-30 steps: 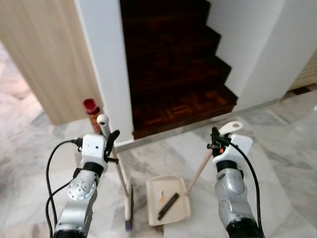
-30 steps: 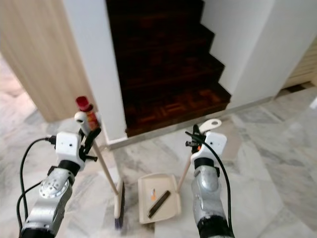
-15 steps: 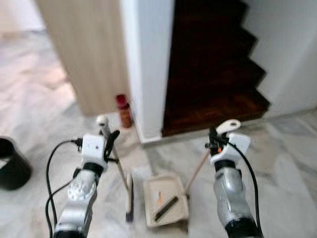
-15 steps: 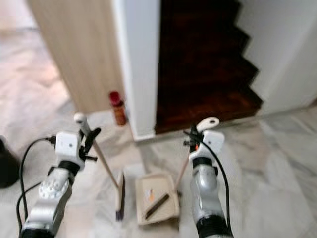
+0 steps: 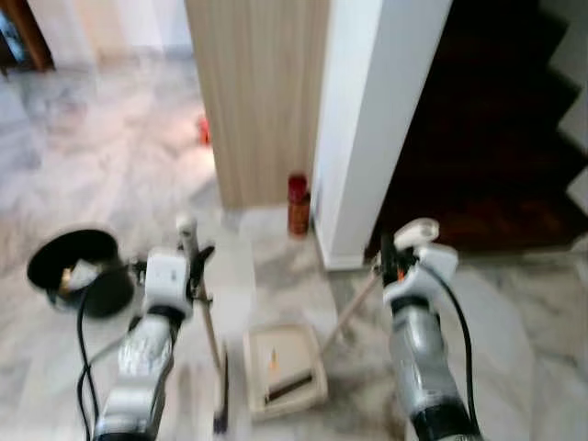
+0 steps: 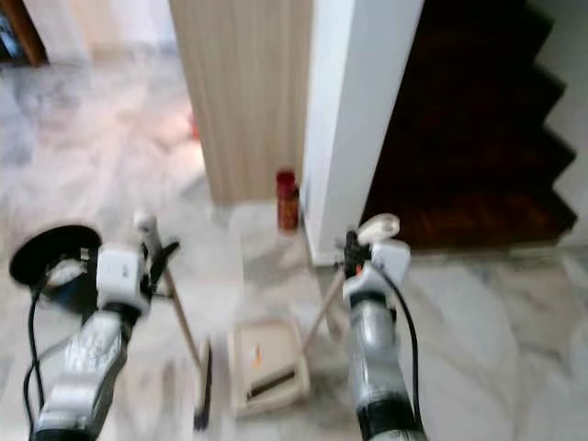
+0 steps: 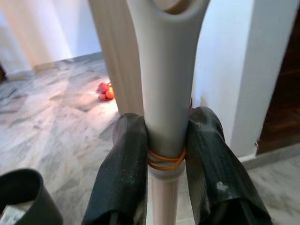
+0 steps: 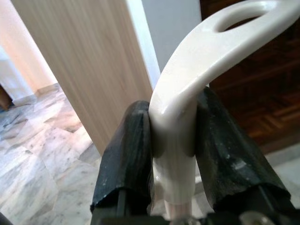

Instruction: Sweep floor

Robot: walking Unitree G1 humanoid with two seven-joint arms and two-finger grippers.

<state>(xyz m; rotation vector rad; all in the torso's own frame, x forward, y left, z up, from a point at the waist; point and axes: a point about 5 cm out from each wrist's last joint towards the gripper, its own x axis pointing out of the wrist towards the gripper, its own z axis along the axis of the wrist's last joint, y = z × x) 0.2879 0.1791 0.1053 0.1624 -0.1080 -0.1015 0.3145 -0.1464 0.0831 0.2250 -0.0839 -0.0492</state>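
Left gripper (image 7: 161, 154) clenched on the broom (image 5: 207, 322) on the lower part of its grey plastic grip; right gripper (image 8: 173, 140) clamped around the cream dustpan (image 5: 280, 367) handle beneath its hanging loop. Broom head and pan down on the polished marble floor (image 5: 110, 175), side by side. Probably light, rigid tools, smooth and prone to twisting; best held high near the handle ends. A dark strip inside the pan; black bin (image 5: 78, 268) nearby.
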